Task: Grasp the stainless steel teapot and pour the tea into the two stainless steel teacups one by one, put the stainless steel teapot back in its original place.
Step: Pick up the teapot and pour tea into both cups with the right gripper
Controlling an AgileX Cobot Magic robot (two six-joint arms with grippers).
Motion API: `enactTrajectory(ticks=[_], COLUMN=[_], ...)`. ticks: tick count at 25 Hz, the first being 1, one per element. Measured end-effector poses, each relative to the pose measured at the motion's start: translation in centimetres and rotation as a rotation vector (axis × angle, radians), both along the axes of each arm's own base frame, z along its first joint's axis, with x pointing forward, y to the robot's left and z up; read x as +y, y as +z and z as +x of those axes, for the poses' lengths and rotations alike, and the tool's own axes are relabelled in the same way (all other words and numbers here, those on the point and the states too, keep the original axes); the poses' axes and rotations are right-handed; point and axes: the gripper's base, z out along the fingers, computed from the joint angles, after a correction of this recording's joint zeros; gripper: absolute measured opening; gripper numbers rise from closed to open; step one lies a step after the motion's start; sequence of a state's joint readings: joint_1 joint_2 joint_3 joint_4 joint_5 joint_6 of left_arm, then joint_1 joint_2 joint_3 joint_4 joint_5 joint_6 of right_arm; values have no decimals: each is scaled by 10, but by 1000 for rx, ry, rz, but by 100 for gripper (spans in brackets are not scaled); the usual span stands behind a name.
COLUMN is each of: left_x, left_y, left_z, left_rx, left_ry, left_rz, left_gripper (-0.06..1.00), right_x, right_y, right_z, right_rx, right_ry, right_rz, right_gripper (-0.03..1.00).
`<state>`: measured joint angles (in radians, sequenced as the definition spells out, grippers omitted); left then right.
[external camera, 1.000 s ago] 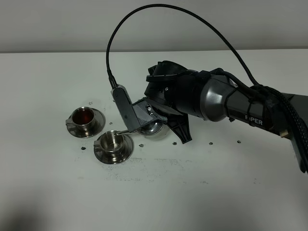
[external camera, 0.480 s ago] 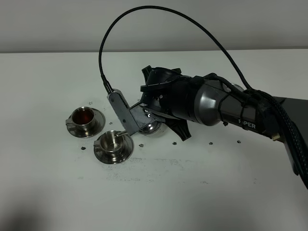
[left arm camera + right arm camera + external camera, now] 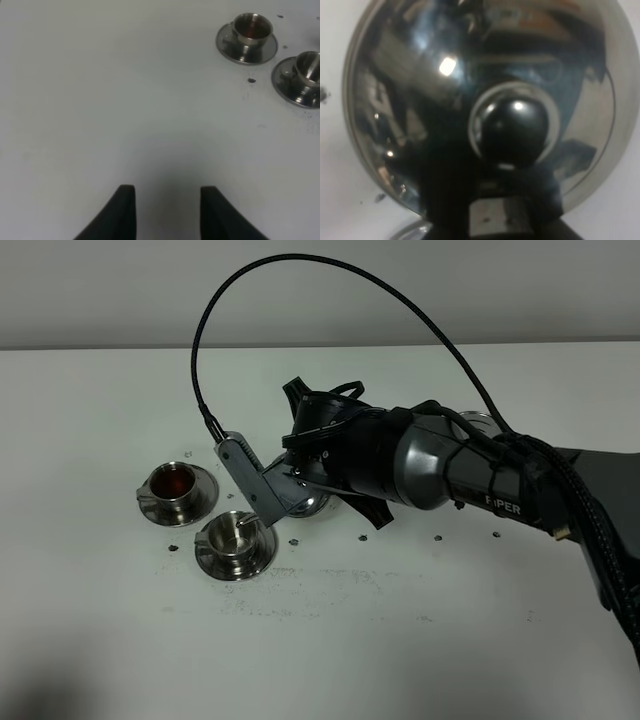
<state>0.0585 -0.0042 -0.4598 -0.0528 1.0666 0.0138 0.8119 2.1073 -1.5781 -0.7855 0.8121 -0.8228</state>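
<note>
Counts: 1 teapot [image 3: 308, 504], 2 cups, 2 saucers, 2 grippers, of which only the right one shows in the high view.

Teapot is off the table [image 3: 400, 640], tilted towards the cups and hung under the right gripper [image 3: 298, 480]; gripper is clamped on it at the top, with the grip itself hidden by the arm. Right wrist view is filled by the pot's shiny dome [image 3: 410, 100] and dark knob [image 3: 515, 130]; the fingers can't be made out there.

Near cup [image 3: 236, 533] sits on its saucer [image 3: 212, 558], inside looks bare steel; the thin spout [image 3: 250, 520] seems to end at its mouth, too small to tell if it touches. Far cup [image 3: 177, 485] is on its own saucer [image 3: 150, 505], holds red liquid, and stands just beside the near one; the saucers are close but apart.

Left gripper [image 3: 167, 210] has two black fingertips [image 3: 125, 210] apart with bare table between them, holding nothing; it is well apart from both cups, which sit at the edge of its view, the red one [image 3: 252, 27] whole and the other [image 3: 307, 70] cut off.

Other: black cable [image 3: 330, 257] arches high over the arm; dark specks [image 3: 292, 539] are scattered on the table round the cups; a sliver of shiny rim [image 3: 478, 420] shows behind the forearm, mostly hidden. The arm covers most of the pot in the high view.
</note>
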Motion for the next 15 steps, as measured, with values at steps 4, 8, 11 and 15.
enactTrajectory(ticks=[4,8,11,15], left_x=[0,0,0,0], left_y=[0,0,0,0], left_z=[0,0,0,0], left_rx=[0,0,0,0], left_ry=[0,-1,-1,-1], left_rz=[0,1,1,2], left_gripper=[36,36,36,36], right_x=[0,2,5,6], right_y=[1,2,3,3], right_z=[1,0,-2,-3], right_rx=[-12,-33,-41,-52], right_ry=[-1,7,18,29], right_rz=[-4,-14,-19,-29], right_gripper=[18,18,18,18])
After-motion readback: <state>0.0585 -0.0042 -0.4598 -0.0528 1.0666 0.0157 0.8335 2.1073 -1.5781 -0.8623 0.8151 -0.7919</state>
